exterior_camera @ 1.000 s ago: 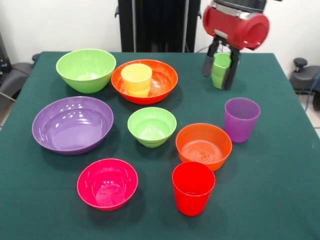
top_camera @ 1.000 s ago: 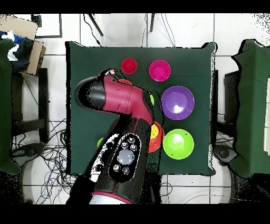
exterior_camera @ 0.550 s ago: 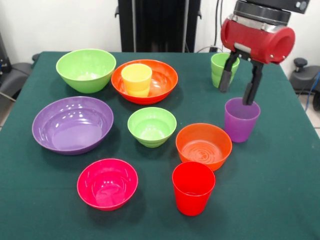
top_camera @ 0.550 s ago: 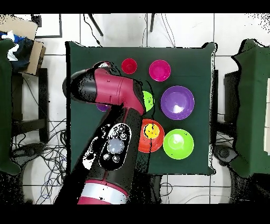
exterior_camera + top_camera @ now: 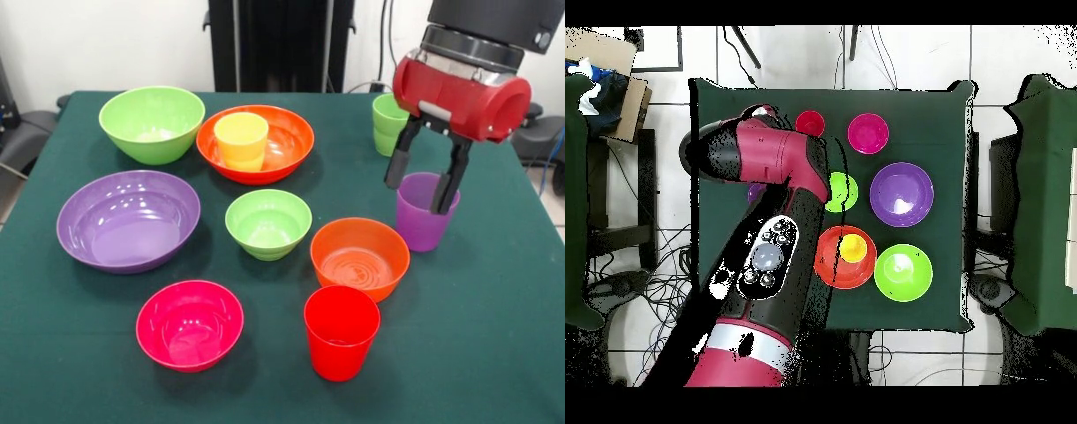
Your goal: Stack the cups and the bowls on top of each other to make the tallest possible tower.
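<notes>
My gripper (image 5: 420,184) is open and hangs high over the table, in line with the purple cup (image 5: 418,228) at the right of the front view. Nothing is gripped. The light green cup (image 5: 385,125) stands upright just behind it. A yellow cup (image 5: 241,140) sits inside the large orange bowl (image 5: 288,152). The red cup (image 5: 341,332) stands near the front edge. In the overhead view the arm (image 5: 780,175) hides the gripper and the purple cup.
Spread over the green table (image 5: 494,336) are a large lime green bowl (image 5: 152,122), a large purple bowl (image 5: 128,221), a small lime green bowl (image 5: 267,223), a small orange bowl (image 5: 359,256) beside the purple cup, and a small pink bowl (image 5: 189,323).
The gripper was high over the table, in line with the light green cup, a second ago. It has left that cup standing, moved toward the camera and come into line with the purple cup.
</notes>
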`<move>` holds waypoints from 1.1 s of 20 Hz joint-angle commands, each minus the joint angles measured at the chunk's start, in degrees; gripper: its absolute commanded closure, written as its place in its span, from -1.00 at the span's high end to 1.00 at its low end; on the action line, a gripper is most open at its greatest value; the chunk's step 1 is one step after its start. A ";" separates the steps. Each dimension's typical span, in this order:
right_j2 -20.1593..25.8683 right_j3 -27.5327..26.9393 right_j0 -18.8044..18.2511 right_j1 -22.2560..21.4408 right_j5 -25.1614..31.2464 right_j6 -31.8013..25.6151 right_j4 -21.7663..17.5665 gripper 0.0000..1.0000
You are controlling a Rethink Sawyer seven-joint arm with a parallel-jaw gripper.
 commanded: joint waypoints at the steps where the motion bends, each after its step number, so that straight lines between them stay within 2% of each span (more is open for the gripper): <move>1: 0.20 -6.45 1.66 6.85 9.96 6.79 -0.54 1.00; 11: -2.55 -12.75 2.71 10.71 13.76 9.01 1.36 1.00; 22: -5.13 -14.88 3.80 12.98 14.48 9.50 3.06 1.00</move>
